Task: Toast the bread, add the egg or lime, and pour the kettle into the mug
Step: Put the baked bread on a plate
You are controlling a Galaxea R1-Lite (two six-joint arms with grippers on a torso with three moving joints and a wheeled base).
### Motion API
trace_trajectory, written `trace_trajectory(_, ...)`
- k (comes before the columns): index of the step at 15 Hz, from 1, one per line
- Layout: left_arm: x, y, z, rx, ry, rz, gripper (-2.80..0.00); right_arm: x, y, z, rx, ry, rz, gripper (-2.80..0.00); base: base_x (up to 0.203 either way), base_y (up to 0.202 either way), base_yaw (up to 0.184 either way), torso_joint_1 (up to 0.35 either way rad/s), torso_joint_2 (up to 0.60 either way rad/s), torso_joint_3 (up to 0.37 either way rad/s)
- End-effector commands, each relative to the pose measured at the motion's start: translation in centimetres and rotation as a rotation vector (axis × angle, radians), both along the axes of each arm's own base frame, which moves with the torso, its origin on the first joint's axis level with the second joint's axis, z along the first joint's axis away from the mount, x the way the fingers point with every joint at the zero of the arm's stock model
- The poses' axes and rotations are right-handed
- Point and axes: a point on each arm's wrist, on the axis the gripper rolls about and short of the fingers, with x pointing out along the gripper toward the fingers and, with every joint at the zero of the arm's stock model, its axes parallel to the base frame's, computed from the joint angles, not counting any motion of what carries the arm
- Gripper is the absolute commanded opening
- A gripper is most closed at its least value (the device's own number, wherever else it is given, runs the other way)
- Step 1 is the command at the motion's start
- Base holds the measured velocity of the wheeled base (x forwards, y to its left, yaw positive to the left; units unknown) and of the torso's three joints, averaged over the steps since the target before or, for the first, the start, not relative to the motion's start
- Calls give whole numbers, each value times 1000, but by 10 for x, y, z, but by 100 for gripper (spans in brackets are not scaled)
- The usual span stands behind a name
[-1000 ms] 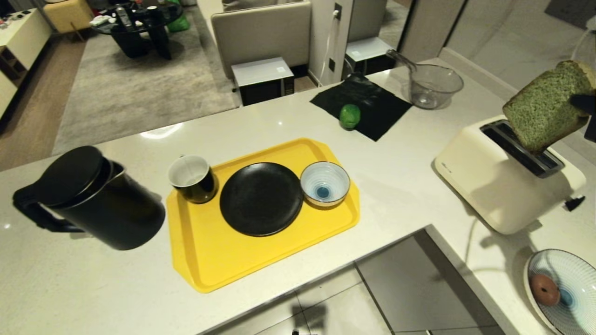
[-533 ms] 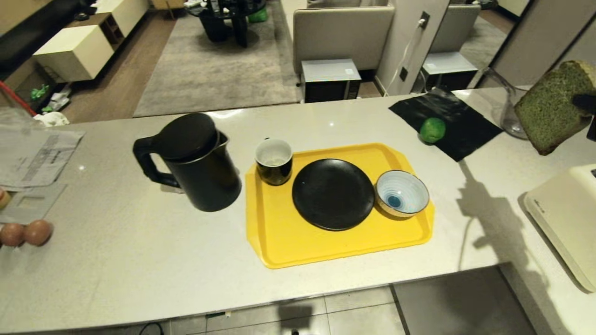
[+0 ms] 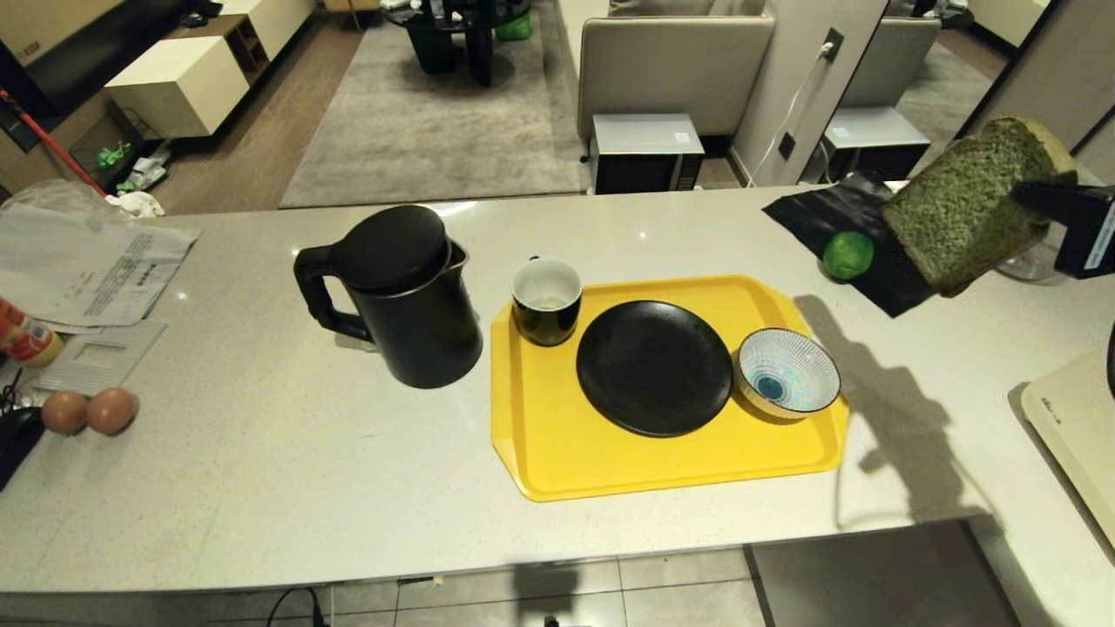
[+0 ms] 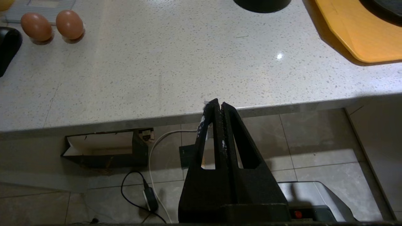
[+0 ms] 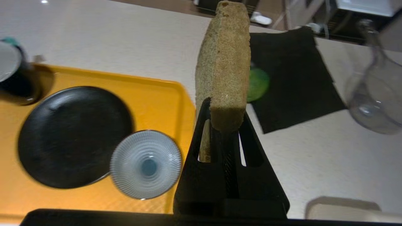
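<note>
**Bread held aloft, clear of the counter**

The right gripper (image 5: 227,125) is clamped tight on one bottom edge of the bread (image 3: 962,205), so the slice stands out from the fingers like a flag, tilted in the air at about two o'clock from the yellow tray (image 3: 540,470). Gripping by the edge leaves the rest of the slice free, which would suit laying it flat on something; the black plate (image 3: 653,367) in the middle of the tray looks like the likely landing spot, though that is a guess. The toaster (image 3: 1076,431) sits at the far right edge of the head view, at about four o'clock from the tray.

The bread is a thick square slice, mossy green and spongy on its face, with a thin tan crust along the top. It looks light and slightly crumbly, so a pinch on the edge could dent it.

The lime (image 3: 848,254) lies on a black cloth (image 3: 806,218) just below and behind the slice, at one o'clock from the tray. The mug (image 3: 546,300) stands on the tray's ten o'clock corner, with the kettle (image 3: 401,296) just beside it on the counter, handle pointing away. A striped bowl (image 3: 788,373) rests on the tray at three o'clock from the plate.

The left gripper (image 4: 219,106) hangs below the counter edge, fingers pressed together and holding nothing.
</note>
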Motion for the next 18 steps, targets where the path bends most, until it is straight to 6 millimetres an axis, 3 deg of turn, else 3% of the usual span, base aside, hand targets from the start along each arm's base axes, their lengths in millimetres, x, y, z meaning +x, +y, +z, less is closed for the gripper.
trace_trajectory(1,0,0,0,0,0,1,-280,-1,18,-6,-5,20,109,-280,0,0,0,0,0,0)
trace_trajectory(10,0,0,0,0,-1,1,-280,-29,108,-46,-96,228,500,-280,0,0,0,0,0,0)
trace_trajectory(13,0,0,0,2,-1,0,-280,-17,131,-66,-144,299,502,-280,0,0,0,0,0,0)
trace_trajectory(18,0,0,0,3,-1,0,-280,16,171,-76,-217,126,426,-280,0,0,0,0,0,0)
